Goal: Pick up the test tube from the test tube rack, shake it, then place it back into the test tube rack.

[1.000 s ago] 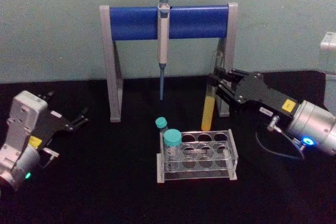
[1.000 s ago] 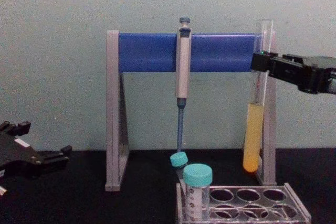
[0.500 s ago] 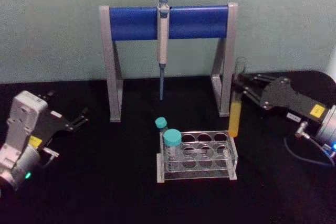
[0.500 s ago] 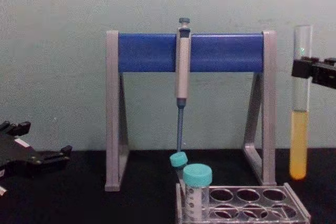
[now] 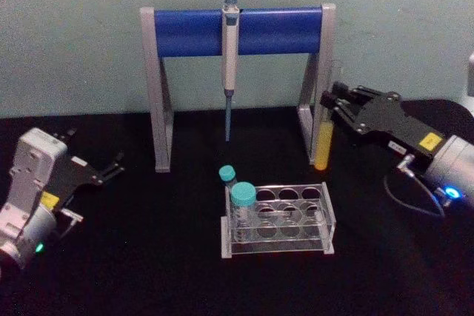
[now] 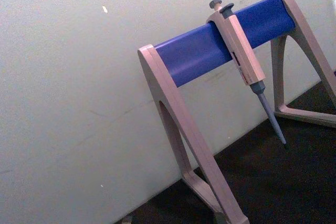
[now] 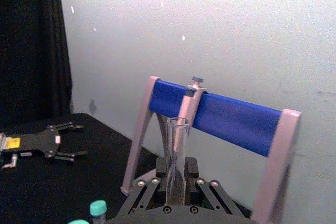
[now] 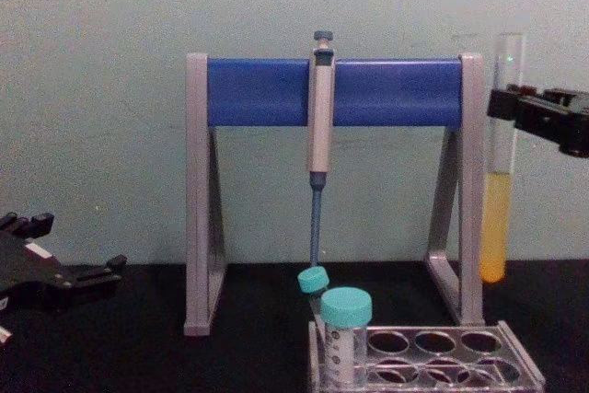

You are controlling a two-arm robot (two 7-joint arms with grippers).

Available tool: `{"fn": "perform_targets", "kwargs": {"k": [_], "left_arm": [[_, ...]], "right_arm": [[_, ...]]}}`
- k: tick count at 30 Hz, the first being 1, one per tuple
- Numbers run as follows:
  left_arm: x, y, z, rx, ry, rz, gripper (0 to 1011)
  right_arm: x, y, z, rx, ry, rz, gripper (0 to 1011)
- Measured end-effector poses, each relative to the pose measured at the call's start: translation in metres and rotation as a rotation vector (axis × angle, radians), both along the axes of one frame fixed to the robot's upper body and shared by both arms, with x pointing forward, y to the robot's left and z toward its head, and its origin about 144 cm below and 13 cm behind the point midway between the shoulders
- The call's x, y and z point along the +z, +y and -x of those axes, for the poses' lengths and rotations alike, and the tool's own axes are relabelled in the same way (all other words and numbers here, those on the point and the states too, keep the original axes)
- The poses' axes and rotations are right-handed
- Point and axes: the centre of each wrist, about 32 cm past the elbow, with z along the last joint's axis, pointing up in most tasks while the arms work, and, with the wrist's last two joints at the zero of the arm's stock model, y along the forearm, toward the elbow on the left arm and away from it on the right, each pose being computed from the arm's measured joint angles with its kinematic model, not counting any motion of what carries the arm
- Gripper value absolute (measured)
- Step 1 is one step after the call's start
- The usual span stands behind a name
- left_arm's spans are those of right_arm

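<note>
R hand (image 5: 333, 103) is clamped on the test tube (image 8: 498, 181), gripping the clear upper part below the rim; yellow liquid sits in the lower part. The tube hangs in the air past the far right corner of the test tube rack (image 5: 296, 240), just beside the right leg of the stand (image 8: 333, 91), well off the desk.

Change: 1 s ago the tube was left of that leg in chest view and leaning. At 0.5 s ago it had swung out to the right and lower. Now it's come partway back and sits higher. So prob. mid-shake, side to side; putting it back in the rack is not yet done.

Long axis now approx. vertical, open mouth up, round bottom down. No spill visible.

L hand (image 7: 72, 140) is parked near the desk's left edge, fingers apart, holding nothing.
</note>
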Motion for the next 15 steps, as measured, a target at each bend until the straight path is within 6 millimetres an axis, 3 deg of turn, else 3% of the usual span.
{"fn": "perform_targets", "kwargs": {"k": [15], "left_arm": [[0.0000, 0.0000, 0.0000, 0.000, 0.000, 0.000, 1001]], "right_arm": [[-0.0031, 0.0074, -0.0040, 0.100, 0.009, 0.009, 228]]}}
